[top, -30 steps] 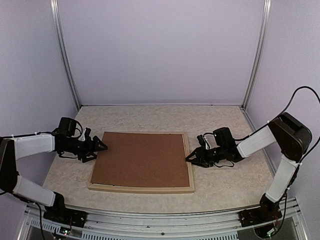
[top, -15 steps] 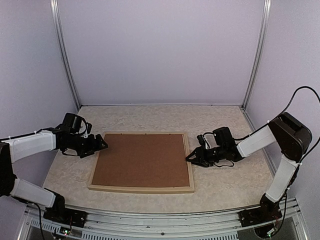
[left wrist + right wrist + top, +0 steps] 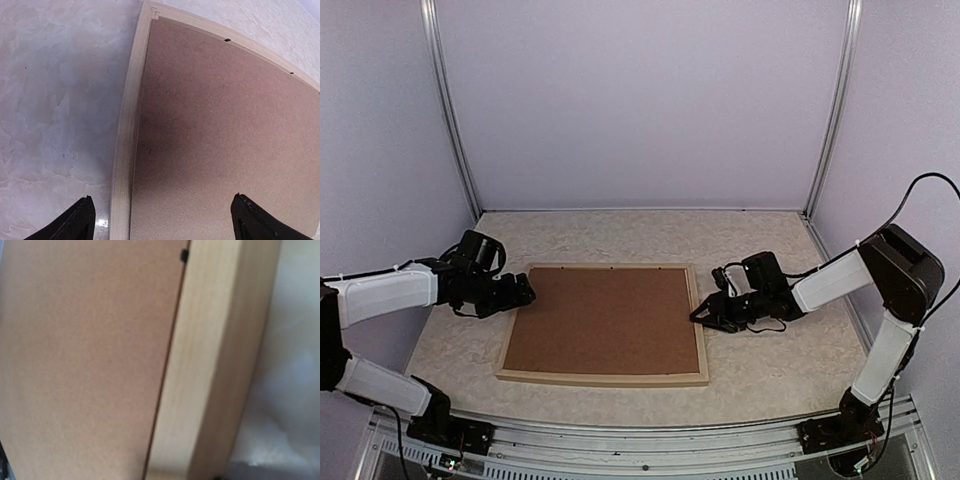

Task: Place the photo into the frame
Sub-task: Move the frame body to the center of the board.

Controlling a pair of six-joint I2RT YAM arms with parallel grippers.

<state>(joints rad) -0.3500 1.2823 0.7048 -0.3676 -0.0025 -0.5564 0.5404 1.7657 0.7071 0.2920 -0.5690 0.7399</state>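
Pale lilac walls [image 3: 640, 100] close in the scene behind and to both sides of the frame. A marbled beige worktop [image 3: 770, 380] carries the frame [image 3: 605, 377], a large rectangle of thin pale wood that lies flat, back side up, with bare worktop all round it.

**Contents of the frame.** A brown backing board [image 3: 605, 320] fills the recess inside the four rails. It lies flat and its edges run just inside the wood. The photo is not visible in any view, and whether it lies beneath the board cannot be told.

**Arms.** The left arm [image 3: 380, 292] reaches in from the frame's left side. The right arm [image 3: 830, 282] reaches in from the frame's right side.

**Left tool** [image 3: 520, 296]. It sits at the frame's left rail, toward the far corner. In the left wrist view its two dark fingertips [image 3: 80, 220] stand wide apart, one over the worktop just outside the rail and the other over the board, with the rail between them. Nothing is gripped.

**Right tool** [image 3: 705, 318]. It sits at the frame's right rail, about midway along it. The right wrist view shows only the rail and the board at close range, blurred, with no fingers to be made out, so whether the jaws are apart or clamped cannot be told.

**Tabs.** Small black tabs [image 3: 227, 39] sit where the board meets the frame's far rail.
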